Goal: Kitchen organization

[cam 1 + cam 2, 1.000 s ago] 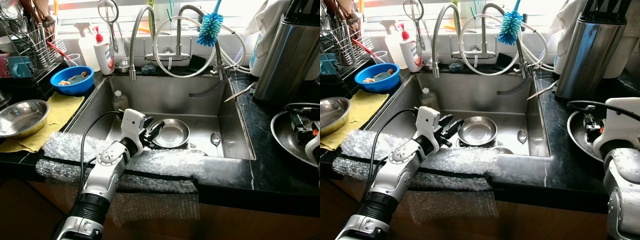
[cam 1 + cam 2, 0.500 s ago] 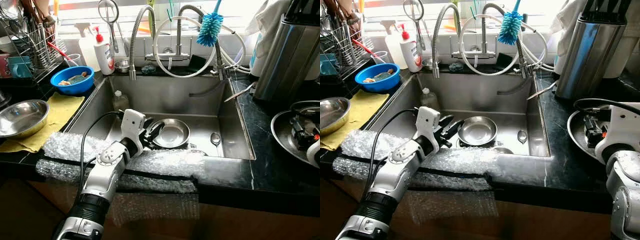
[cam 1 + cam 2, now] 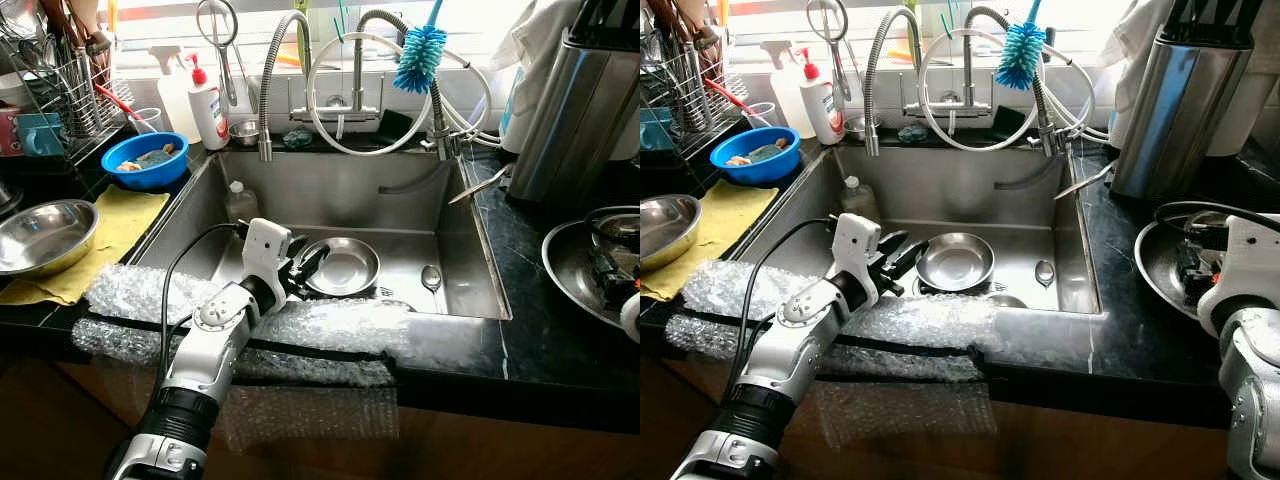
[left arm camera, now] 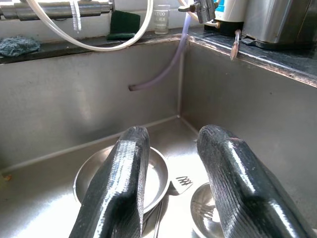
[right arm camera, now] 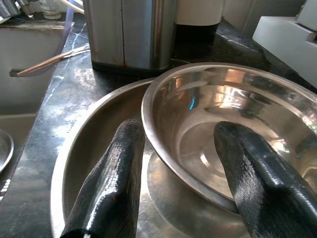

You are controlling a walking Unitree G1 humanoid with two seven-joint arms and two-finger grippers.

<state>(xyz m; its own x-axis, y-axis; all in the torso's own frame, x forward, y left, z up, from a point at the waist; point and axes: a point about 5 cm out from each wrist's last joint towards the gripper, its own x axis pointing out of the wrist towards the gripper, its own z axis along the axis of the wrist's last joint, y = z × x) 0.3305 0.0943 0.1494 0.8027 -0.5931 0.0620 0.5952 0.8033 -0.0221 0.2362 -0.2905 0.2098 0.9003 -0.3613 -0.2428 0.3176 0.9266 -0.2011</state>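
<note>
Straddling the steel bowl's [image 5: 233, 129] rim at right, the open right pincer [image 5: 178, 183] risks slipping; the left pincer [image 4: 171, 188] gapes idle.

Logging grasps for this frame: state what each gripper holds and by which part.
Nothing is held. The left gripper is open above the steel plate in the sink. The right gripper is open, its fingers astride the steel bowl's near rim, not clamped.

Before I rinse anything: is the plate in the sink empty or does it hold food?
Empty. The plate lies flat on the sink floor, its bare steel showing in head and left wrist views.
</note>
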